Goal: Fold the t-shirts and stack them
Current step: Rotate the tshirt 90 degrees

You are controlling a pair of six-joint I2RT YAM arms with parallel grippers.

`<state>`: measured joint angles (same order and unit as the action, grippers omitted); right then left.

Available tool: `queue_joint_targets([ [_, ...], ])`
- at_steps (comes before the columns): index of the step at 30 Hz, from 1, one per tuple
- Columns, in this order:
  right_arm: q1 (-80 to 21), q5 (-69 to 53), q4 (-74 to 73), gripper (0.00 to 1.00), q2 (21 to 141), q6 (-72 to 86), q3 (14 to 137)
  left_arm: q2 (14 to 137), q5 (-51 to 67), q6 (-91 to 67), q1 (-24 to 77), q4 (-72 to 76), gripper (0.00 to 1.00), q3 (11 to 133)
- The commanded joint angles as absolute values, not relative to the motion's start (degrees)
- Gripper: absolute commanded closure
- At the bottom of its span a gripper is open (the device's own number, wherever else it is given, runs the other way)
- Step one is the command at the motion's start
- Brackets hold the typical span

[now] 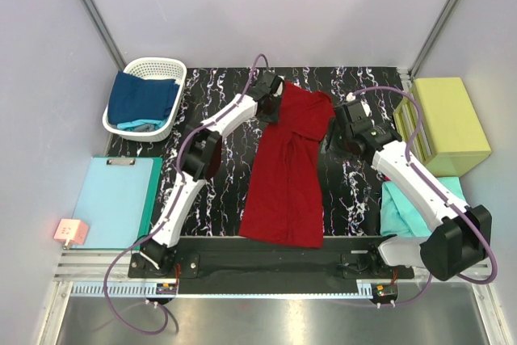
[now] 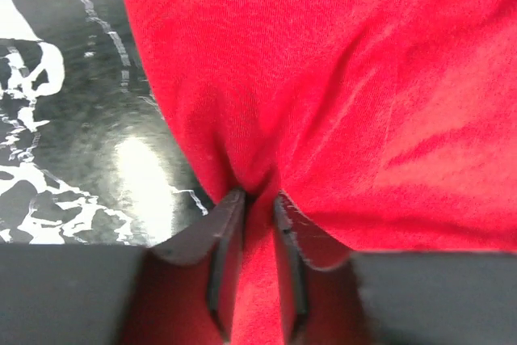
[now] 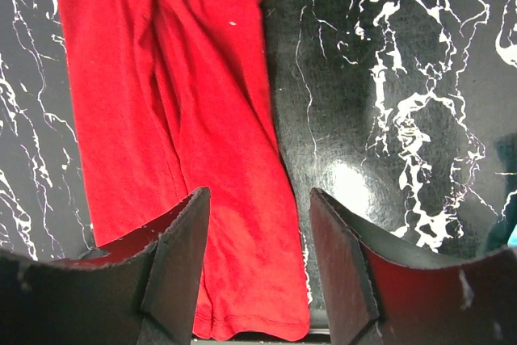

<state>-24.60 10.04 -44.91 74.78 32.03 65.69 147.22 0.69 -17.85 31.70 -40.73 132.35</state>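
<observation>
My left arm [image 1: 212, 131] is reaching way out to the far left corner of the soft dark red cloth t-shirt [image 1: 287, 171], and the left jaws are pinched tight on a fold of it. The shirt lies lengthwise in the middle of the black white-veined marble tabletop [image 1: 230, 199]. My right arm [image 1: 412, 179] bends in from the right, with the right jaws spread open above the shirt's right edge.

bright, tabletop [image 2: 137, 169] glare, fingers [image 2: 227, 241] seemingly blurred
</observation>
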Motion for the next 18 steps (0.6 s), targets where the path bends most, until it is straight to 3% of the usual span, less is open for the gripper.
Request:
queue_joint_targets([
  [1,-24.9,12.2,-44.7,0.39,72.9,32.8,64.4,146.1,-5.9,-20.9,28.2,-43.8,0.79,125.9],
  [8,-24.8,11.2,-43.2,0.37,76.6,32.3,64.8,142.0,-10.1,-20.0,26.3,-43.8,0.80,119.2],
  [11,-24.8,10.7,-42.8,0.37,78.4,32.5,65.3,141.0,-10.7,-20.2,25.4,-43.8,0.76,117.1],
  [15,-24.9,10.3,-41.6,0.35,79.7,31.5,65.2,139.2,-7.6,-19.7,25.0,-43.5,0.40,116.1],
  [18,-24.9,9.7,-40.3,0.27,79.6,30.0,65.7,133.2,-4.9,-19.8,25.5,-39.3,0.27,111.9],
])
